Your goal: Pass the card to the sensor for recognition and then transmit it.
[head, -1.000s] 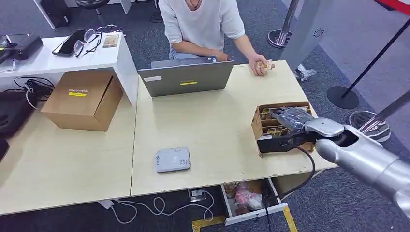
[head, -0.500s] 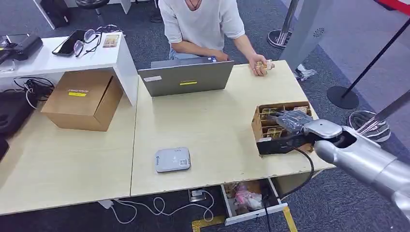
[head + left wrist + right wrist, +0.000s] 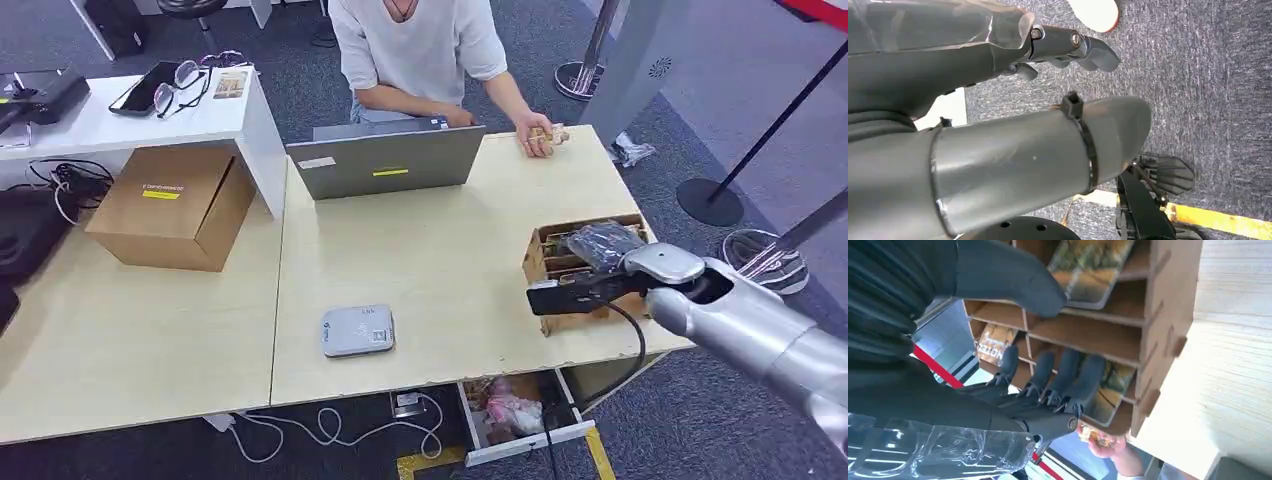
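A brown cardboard card box (image 3: pixel 548 250) with several slots stands near the table's right front edge. My right hand (image 3: pixel 603 244) reaches into it from above. In the right wrist view the right hand (image 3: pixel 998 340) has its dark fingers (image 3: pixel 1063 375) lying over a yellow-green card (image 3: pixel 1110 392) in one slot. Its thumb sits apart by another card (image 3: pixel 1093 265), with shelves between them and nothing pinched. The flat grey sensor (image 3: pixel 357 330) lies on the table's front middle, well left of the box. My left hand (image 3: pixel 998 125) hangs over carpet, holding nothing.
A person sits behind a grey laptop (image 3: pixel 385 160) at the far edge, their hand (image 3: pixel 540 138) holding a small item. A cardboard carton (image 3: pixel 170 205) and a white shelf (image 3: pixel 150 110) stand at the left. An open drawer (image 3: pixel 520 410) juts out below the table.
My right wrist has barely moved, and its dark part with the cable stays over the box's front edge. The sensor and the person have not moved.
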Robot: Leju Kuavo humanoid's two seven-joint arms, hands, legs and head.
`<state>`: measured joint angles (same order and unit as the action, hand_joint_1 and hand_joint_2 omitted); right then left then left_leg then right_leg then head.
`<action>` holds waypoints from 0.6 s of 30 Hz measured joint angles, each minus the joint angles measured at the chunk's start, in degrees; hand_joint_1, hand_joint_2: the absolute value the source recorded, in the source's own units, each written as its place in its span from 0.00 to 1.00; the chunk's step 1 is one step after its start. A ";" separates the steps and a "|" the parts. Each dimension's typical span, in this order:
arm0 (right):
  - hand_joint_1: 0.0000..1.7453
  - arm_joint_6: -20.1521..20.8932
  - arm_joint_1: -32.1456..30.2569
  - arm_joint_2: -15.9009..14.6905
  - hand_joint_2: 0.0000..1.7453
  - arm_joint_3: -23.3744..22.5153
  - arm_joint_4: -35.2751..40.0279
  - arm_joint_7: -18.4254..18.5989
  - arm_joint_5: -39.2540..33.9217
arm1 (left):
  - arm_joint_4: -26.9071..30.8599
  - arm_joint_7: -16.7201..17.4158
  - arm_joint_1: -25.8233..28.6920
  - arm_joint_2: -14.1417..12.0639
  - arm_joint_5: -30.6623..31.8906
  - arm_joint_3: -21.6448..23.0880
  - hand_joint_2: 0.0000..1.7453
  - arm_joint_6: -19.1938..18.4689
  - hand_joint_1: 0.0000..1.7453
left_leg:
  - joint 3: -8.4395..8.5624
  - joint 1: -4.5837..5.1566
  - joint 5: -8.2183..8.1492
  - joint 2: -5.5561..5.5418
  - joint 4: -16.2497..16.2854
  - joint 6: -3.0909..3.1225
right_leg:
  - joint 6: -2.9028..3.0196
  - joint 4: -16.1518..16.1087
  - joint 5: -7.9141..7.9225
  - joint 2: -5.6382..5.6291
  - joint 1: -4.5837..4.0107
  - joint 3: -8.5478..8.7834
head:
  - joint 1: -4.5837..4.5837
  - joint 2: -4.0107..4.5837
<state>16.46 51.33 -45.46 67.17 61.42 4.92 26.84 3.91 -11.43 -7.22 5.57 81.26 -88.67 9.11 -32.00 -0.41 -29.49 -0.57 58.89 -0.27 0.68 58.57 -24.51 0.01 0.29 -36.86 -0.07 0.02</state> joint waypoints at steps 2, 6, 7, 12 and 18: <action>0.67 0.00 0.01 0.02 1.00 0.00 -0.04 0.02 -0.07 | 0.00 0.00 0.01 0.00 0.00 0.00 0.00 -0.11 0.00 | 0.00 0.00 0.00 0.00 0.00 0.00 | 0.00 0.00 0.00 0.00 0.00 0.00 | 0.00 0.00; 0.67 0.00 0.00 0.02 1.00 0.02 -0.07 0.30 -0.42 | 0.00 -0.02 0.02 -0.02 -0.20 0.00 0.00 -0.24 0.00 | 0.00 0.01 0.00 0.00 0.00 0.00 | 0.00 -0.01 0.00 0.00 0.00 0.00 | 0.00 0.00; 0.68 0.00 0.01 0.02 1.00 0.02 -0.07 0.31 -0.42 | 0.00 -0.04 0.03 -0.02 -0.20 0.00 0.00 -0.24 0.00 | 0.00 0.01 0.00 0.00 0.00 0.00 | 0.00 0.00 0.00 0.00 0.00 0.00 | 0.00 0.00; 0.62 0.09 -0.30 0.02 1.00 0.31 -0.09 0.33 -0.50 | 0.00 -0.04 0.02 -0.04 -0.28 0.00 0.00 -0.24 0.00 | 0.03 0.02 0.00 0.02 0.00 0.01 | 0.00 -0.01 0.00 -0.04 0.02 0.01 | 0.00 0.00; 0.65 -0.13 -0.30 0.02 1.00 0.68 -0.09 0.42 -0.63 | 0.00 -0.07 0.05 -0.04 -0.42 0.00 0.00 -0.24 0.00 | 0.04 0.02 0.00 0.02 0.00 0.00 | 0.00 0.00 0.00 -0.03 0.02 0.01 | 0.02 0.00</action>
<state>16.33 51.03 -45.44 67.84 61.33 5.33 26.21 3.91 -11.50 -7.17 5.53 80.85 -88.67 8.87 -31.96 -0.39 -29.49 -0.55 58.90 -0.26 0.68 58.57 -24.51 -0.02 0.31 -36.85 -0.04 0.02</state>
